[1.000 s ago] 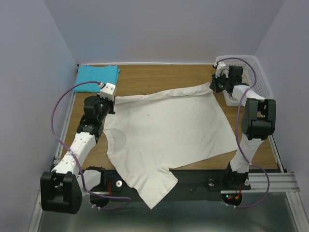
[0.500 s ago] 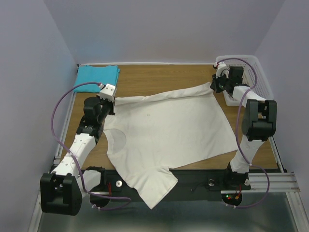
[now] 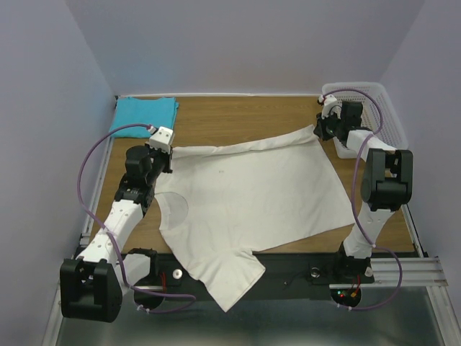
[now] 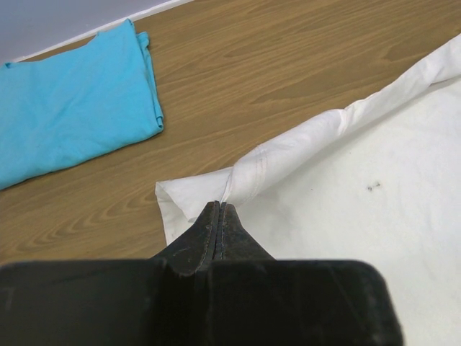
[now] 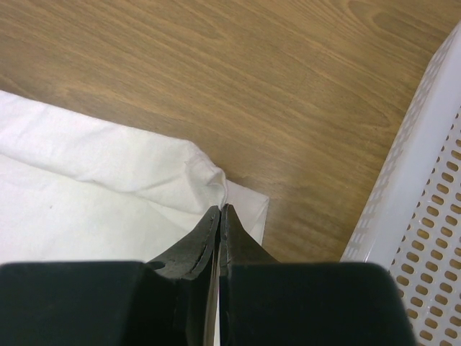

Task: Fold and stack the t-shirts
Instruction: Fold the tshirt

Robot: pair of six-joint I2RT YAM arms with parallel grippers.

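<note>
Left claw (image 4: 220, 210) pinched tight on white t-shirt (image 4: 360, 216), arm extended forward. Right claw (image 5: 219, 210) pinched on it too, elbow raised.

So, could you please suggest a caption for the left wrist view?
Left jaws pinch a rolled corner of the white t-shirt; folded turquoise t-shirt lies apart on the table.

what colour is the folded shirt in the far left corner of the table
The folded shirt is plain turquoise-blue with no pattern, and it shows best in the left wrist view.

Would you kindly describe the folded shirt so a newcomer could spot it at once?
Start from the wooden table and look to its far-left corner. There lies the turquoise t-shirt, folded flat; unlike the cream-white t-shirt spread out mid-table, it is untouched.
</note>
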